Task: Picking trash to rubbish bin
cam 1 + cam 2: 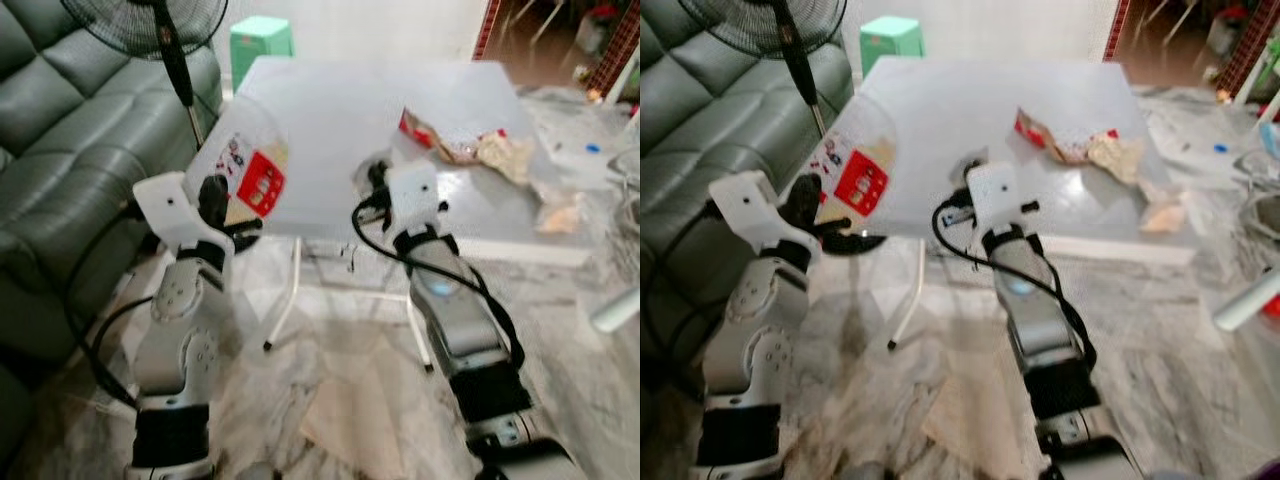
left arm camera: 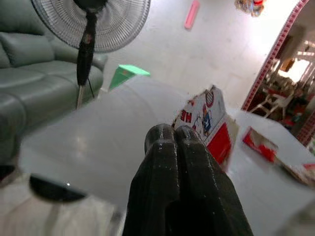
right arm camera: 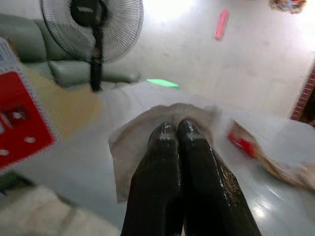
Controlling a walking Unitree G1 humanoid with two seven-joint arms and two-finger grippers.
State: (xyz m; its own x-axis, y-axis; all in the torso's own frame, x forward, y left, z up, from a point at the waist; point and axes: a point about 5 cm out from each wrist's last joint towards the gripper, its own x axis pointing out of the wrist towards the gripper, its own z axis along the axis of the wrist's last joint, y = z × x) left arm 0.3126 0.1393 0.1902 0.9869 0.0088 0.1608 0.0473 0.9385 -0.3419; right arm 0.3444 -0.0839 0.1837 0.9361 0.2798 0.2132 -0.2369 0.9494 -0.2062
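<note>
Left eye view, arms: both silver arms rise from below toward the white worktop (image 1: 330,120); the left end effector (image 1: 213,190) is at its near left edge, the right end effector (image 1: 377,177) over its near middle.
Left eye view, trash: a red-and-white carton (image 1: 252,175) is held tilted above the worktop's near left edge by the left end effector; a crumpled red-and-tan wrapper (image 1: 470,145) lies far right on the worktop.
Right eye view, surroundings: a grey sofa (image 1: 690,120) and a standing fan (image 1: 790,40) are to the left, a green stool (image 1: 890,38) beyond the worktop.
Left wrist view, end effector: the black fingers (image 2: 167,162) are pressed together, closed, holding the carton, which sticks out beyond them.
Right wrist view, end effector: the fingers (image 3: 170,152) are closed together over a flat brownish paper (image 3: 133,142); whether they pinch it, I cannot tell.
</note>
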